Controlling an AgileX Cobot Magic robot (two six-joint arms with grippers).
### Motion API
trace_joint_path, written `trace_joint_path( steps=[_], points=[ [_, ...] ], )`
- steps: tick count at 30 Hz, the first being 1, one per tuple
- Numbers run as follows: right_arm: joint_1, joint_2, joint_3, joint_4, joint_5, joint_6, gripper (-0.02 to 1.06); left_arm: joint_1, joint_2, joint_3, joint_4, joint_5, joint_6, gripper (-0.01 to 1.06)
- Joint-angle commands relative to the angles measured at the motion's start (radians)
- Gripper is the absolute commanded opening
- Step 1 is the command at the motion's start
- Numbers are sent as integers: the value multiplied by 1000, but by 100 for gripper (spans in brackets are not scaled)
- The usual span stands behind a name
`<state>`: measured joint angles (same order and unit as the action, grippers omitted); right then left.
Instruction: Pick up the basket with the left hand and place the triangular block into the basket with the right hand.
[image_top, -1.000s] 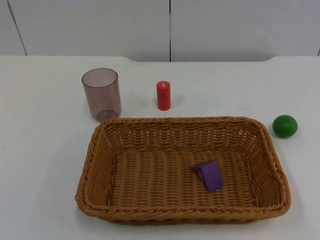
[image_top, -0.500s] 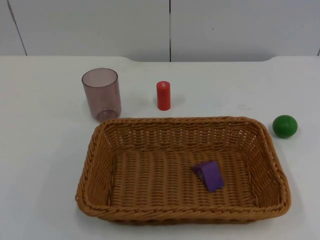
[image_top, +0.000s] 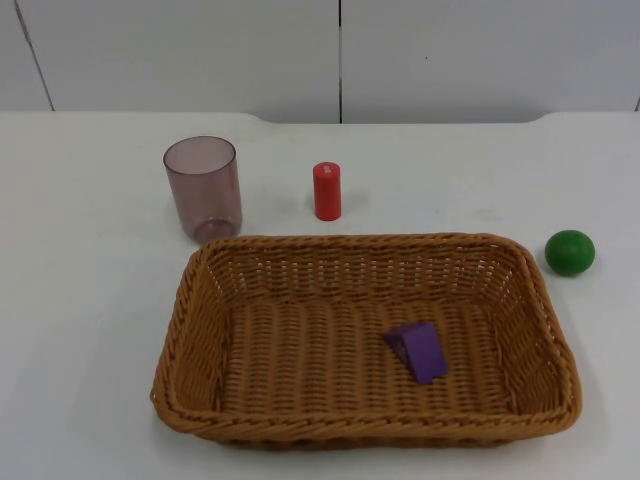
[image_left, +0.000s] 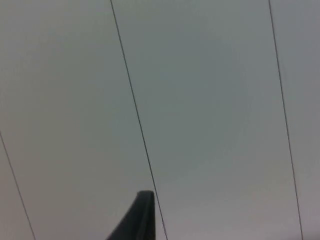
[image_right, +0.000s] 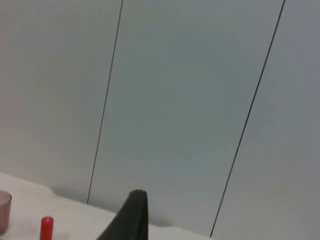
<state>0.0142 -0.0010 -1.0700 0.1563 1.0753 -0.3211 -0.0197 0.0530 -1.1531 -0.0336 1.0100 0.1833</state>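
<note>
We see a basket (image_top: 365, 340) of woven wicker, tan, its surface rough and ribbed with a braided rim. Inside it lies a purple triangular block (image_top: 419, 350) with smooth, matt faces. The cup (image_top: 204, 187) looks like clear, smoke-tinted plastic with a slight gloss. The red cylinder (image_top: 327, 190) has a smooth painted look, and the green ball (image_top: 570, 251) a smooth, faintly shiny skin. The table (image_top: 90, 300) is plain matt white, and the wall (image_top: 200, 50) behind it smooth, matt grey panels.

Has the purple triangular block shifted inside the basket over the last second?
No. The purple triangular block lies at the same spot on the basket floor, right of centre, and the basket keeps its place below the red cylinder.
</note>
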Motion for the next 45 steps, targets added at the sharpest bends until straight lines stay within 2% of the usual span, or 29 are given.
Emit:
trace_joint_path(
  steps=[1, 5, 10, 12, 15, 21, 29, 33, 36, 45],
  points=[
    [1, 1, 21, -17, -10, -2, 98, -4, -2, 21, -12, 6, -2, 105],
    [10, 1, 80, -32, -6, 64, 98, -4, -2, 81, -16, 13, -44, 105],
    [10, 1, 215, -118, 25, 187, 98, -4, -2, 212, -12, 80, -58, 105],
    [10, 1, 230, -129, 29, 198, 98, -4, -2, 222, -12, 85, -58, 105],
    [10, 1, 323, -156, 58, 247, 98, -4, -2, 316, -12, 110, -65, 105],
    [10, 1, 419, -156, 60, 254, 98, -4, -2, 421, -10, 128, -68, 105],
    [10, 1, 480, -156, 62, 264, 98, -4, -2, 534, -10, 107, -68, 105],
    [10, 1, 525, -156, 60, 264, 98, -4, -2, 647, -10, 91, -68, 105],
    [10, 1, 526, -156, 44, 264, 98, -4, -2, 658, -10, 66, -80, 105],
    [10, 1, 555, -156, 4, 264, 98, -4, -2, 658, -6, 66, -88, 105]
  ],
)
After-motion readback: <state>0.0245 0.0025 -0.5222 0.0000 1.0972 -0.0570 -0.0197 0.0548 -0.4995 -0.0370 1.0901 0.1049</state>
